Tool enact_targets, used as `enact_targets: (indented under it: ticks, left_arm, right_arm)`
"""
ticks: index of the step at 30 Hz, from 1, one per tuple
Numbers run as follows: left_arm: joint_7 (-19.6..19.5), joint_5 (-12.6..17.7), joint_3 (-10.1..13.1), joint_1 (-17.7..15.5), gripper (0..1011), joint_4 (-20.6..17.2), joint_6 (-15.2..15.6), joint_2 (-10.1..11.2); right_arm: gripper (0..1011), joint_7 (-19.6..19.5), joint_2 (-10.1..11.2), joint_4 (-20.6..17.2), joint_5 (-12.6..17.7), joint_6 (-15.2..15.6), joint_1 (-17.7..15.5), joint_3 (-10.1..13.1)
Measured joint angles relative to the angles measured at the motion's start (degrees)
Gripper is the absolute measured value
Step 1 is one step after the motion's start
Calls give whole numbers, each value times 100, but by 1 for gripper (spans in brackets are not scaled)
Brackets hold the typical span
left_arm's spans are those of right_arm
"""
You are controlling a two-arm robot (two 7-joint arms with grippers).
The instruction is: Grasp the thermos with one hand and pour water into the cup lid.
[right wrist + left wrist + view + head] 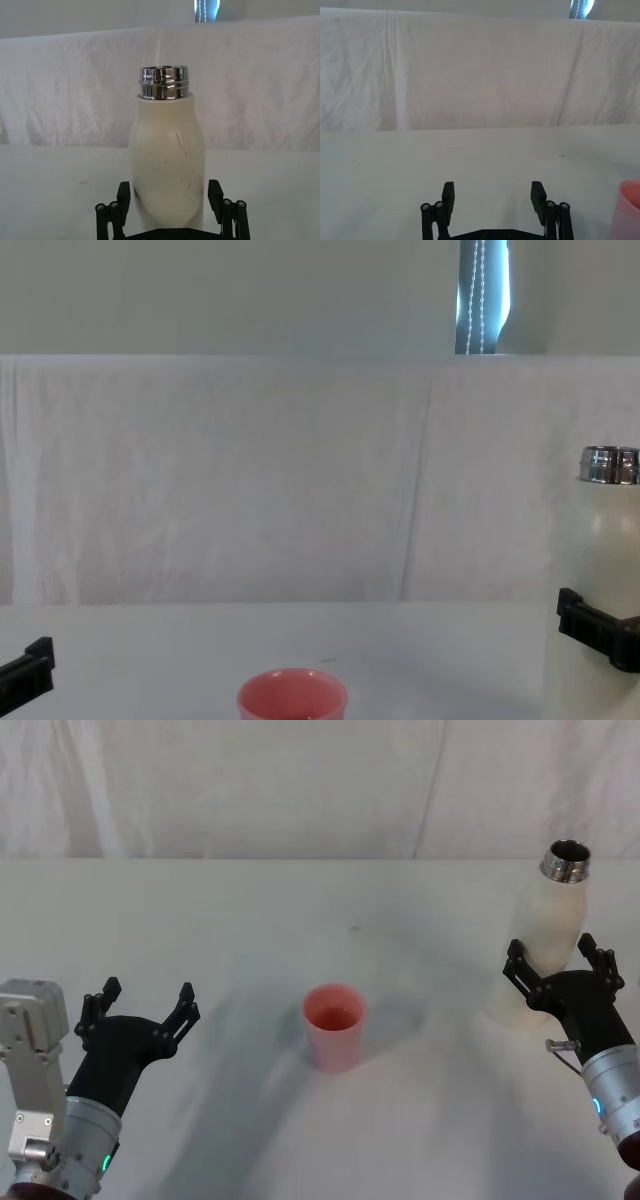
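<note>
I have the right claw [560, 967] straddling the middle of the thermos [548, 930], fingers apart and not yet clamped, about halfway up for a steady tilt. The thermos stands upright on the tabletop [300, 920], well apart from the cup lid [333, 1026] at centre. The left claw [140, 1007] idles open.

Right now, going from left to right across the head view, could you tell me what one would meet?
Left claw, open above the table → cup lid → thermos, with the right claw around its middle.
</note>
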Motion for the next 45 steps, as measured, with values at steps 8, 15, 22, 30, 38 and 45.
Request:
enact_targets:
  ticks: [8, 15, 22, 30, 38, 45]
  left_arm:
    - [0, 0, 0, 0, 1001, 0, 0, 0]
    - [0, 0, 0, 0, 1001, 0, 0, 0]
    - [0, 0, 0, 0, 1001, 0, 0, 0]
    - [0, 0, 0, 0, 1001, 0, 0, 0]
    - [0, 0, 0, 0, 1001, 0, 0, 0]
    - [0, 0, 0, 0, 1001, 0, 0, 0]
  right_arm:
    - [1001, 47, -6, 92, 62, -25, 108, 6]
    - [1001, 55, 2, 193, 67, -26, 201, -1]
    - [1001, 59, 23, 296, 43, -24, 286, -11]
    - [1001, 65, 35, 402, 2, -16, 375, -43]
    - [1001, 66, 35, 445, -18, -7, 410, -62]
    - [1001, 67, 37, 441, -18, -4, 403, -62]
